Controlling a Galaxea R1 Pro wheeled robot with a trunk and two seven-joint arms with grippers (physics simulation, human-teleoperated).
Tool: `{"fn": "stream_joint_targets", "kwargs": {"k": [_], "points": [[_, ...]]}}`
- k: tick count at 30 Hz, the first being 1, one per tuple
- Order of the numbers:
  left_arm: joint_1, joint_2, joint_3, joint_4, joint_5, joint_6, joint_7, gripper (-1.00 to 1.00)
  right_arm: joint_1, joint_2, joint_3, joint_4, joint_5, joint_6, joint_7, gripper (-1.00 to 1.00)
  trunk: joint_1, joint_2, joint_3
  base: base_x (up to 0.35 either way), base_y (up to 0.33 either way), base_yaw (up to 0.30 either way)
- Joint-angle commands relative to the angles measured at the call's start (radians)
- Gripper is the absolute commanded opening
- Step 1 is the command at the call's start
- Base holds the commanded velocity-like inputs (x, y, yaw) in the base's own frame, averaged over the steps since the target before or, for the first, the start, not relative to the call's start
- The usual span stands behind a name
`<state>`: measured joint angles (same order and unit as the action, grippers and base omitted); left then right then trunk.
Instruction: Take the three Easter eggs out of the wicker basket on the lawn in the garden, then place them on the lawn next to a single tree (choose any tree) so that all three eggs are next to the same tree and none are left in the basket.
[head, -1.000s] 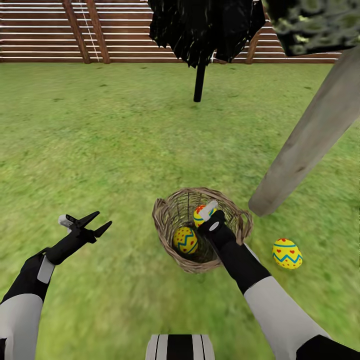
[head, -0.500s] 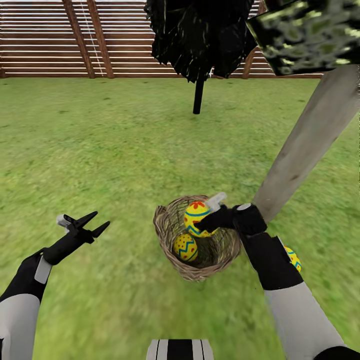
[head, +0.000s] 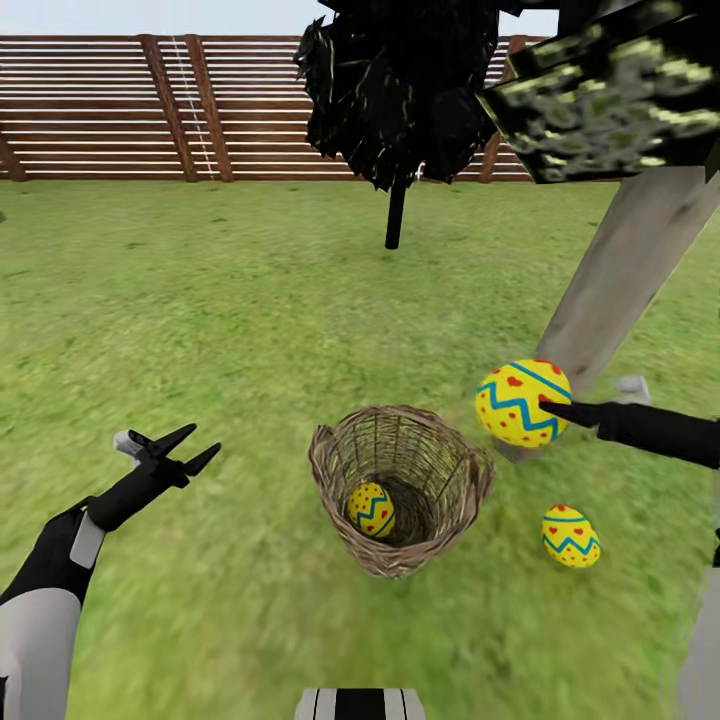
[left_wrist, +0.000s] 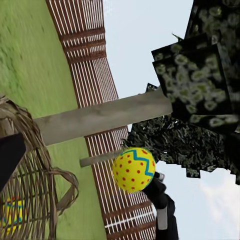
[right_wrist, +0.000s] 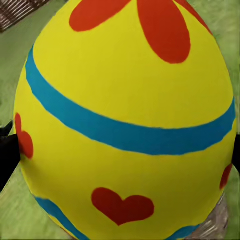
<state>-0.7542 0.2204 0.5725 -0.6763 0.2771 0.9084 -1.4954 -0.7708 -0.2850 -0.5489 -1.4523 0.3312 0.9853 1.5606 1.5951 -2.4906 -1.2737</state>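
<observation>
- The right gripper (head: 545, 405) grips one egg (head: 523, 401) up in the air, by the tree trunk (head: 625, 280).
- The left gripper (head: 190, 449) is spread wide, holding nothing.
- One egg (head: 371, 509) sits in the basket (head: 400, 485).
- Another egg (head: 570, 535) lies on the lawn (head: 200, 320) near the trunk.

Slatted reddish-brown fence (head: 150, 110) runs along far edge, leaning posts against it. Thin black-trunked tree (head: 396, 212) stands mid-distance, black foliage spread above. Strip of pale sky (head: 120, 18) over fence.
</observation>
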Motion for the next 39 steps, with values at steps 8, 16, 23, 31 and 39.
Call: {"fn": "stream_joint_targets", "kwargs": {"k": [8, 16, 23, 31, 39], "points": [[0.000, 0.003, 0.020, -0.002, 0.008, 0.005, -0.017, 1.00, 0.156, -0.054, -0.117, 0.006, 0.002, -0.027, 0.010, -1.00, 0.000, 0.000, -0.001, 0.000, 0.000, 0.000], [0.001, -0.047, 0.007, -0.062, 0.008, -0.114, -0.075, 1.00, 0.177, -0.050, -0.117, 0.020, 0.044, -0.092, -0.016, -1.00, 0.000, 0.000, -0.001, -0.021, -0.113, 0.000], [0.001, -0.049, -0.068, -0.068, 0.010, -0.117, -0.075, 1.00, 0.177, -0.049, -0.117, 0.032, 0.057, -0.098, -0.054, -1.00, 0.000, 0.000, -0.001, -0.082, -0.309, 0.000], [0.000, -0.050, -0.108, -0.095, 0.013, -0.117, -0.075, 1.00, 0.177, -0.022, -0.111, 0.051, 0.114, -0.206, -0.299, -1.00, 0.000, 0.000, -0.001, -0.126, -0.311, 0.000], [0.002, -0.050, -0.115, -0.132, 0.013, -0.115, -0.075, 1.00, 0.177, 0.008, 0.079, 0.175, 0.122, -0.273, -0.705, -1.00, 0.000, 0.000, -0.001, -0.110, -0.317, 0.000]]}}
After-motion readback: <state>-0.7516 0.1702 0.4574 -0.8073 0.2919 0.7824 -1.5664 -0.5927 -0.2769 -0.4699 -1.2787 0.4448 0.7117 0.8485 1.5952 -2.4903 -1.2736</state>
